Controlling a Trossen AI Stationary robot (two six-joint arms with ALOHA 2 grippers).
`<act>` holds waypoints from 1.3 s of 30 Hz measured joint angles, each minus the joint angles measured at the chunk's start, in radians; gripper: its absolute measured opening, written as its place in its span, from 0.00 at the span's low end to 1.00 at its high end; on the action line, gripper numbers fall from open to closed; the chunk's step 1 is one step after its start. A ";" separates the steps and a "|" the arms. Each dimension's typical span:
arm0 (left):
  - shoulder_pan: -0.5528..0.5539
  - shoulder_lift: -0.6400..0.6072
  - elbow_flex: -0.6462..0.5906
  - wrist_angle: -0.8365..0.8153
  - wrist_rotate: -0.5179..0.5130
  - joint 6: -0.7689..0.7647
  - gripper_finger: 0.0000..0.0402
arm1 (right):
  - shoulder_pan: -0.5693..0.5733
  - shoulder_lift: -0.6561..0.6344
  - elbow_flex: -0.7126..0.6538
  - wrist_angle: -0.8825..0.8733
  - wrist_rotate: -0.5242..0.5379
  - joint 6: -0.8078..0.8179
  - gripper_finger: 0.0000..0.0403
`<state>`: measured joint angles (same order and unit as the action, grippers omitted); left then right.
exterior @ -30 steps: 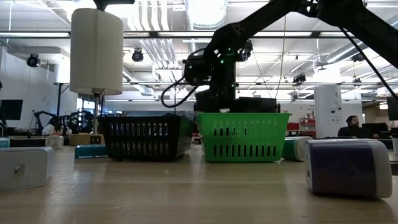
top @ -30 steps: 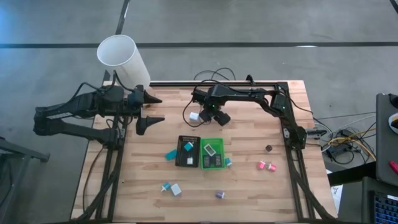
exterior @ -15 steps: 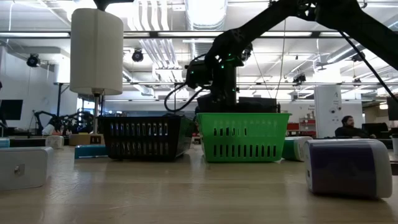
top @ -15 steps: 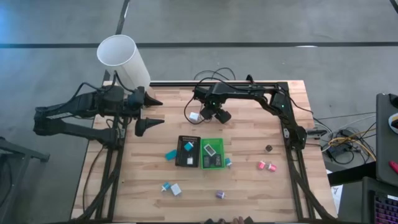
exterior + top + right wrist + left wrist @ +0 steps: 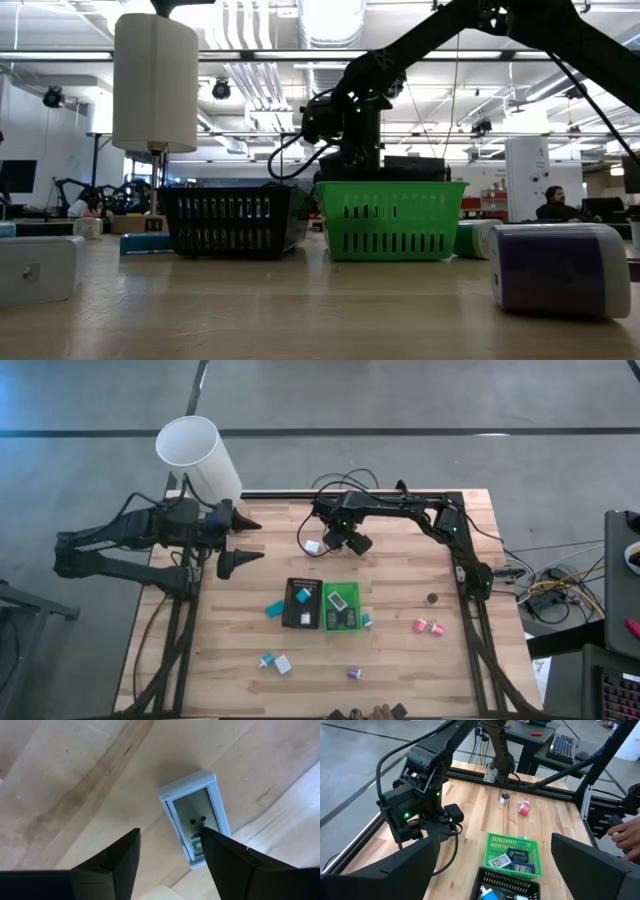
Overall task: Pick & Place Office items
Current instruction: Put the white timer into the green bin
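Note:
A small white rectangular item (image 5: 194,818) lies flat on the wood at the table's far middle, where it also shows as the white item (image 5: 313,547). My right gripper (image 5: 167,845) points down over it, open; one fingertip (image 5: 212,842) stands over the item's end, and no contact shows. Other office items lie scattered: a teal one (image 5: 273,608), pink ones (image 5: 427,626), a purple one (image 5: 353,673). My left gripper (image 5: 258,538) waits open at the far left, raised, with nothing between its fingers.
A black tray (image 5: 302,603) and a green tray (image 5: 342,607) stand side by side mid-table, each holding items. A tall white cylinder (image 5: 195,455) stands at the far left corner. A person's hand (image 5: 375,712) shows at the near edge.
My right gripper has shifted a little toward the table's far side, staying low over the white item, which has not moved. A person's hand has come into view at the table's near edge.

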<state>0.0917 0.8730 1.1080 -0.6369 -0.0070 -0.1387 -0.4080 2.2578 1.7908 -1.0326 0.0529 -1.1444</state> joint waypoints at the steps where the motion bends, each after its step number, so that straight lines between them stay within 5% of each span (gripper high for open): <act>1: 0.000 0.000 0.000 0.000 0.000 0.000 0.95 | 0.001 0.000 0.000 -0.002 0.005 0.000 0.51; 23: 0.000 0.000 0.000 0.000 0.000 -0.004 0.95 | 0.001 -0.012 0.002 -0.048 0.107 0.051 0.51; 34: 0.000 0.000 0.000 0.000 0.013 -0.019 0.95 | -0.019 -0.060 0.004 -0.023 0.102 0.039 0.51; 39: 0.000 0.000 0.000 0.000 0.015 -0.019 0.95 | -0.030 -0.053 0.003 0.005 0.021 -0.013 0.52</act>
<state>0.0920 0.8726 1.1078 -0.6369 0.0080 -0.1574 -0.4376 2.2046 1.7943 -1.0281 0.0740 -1.1571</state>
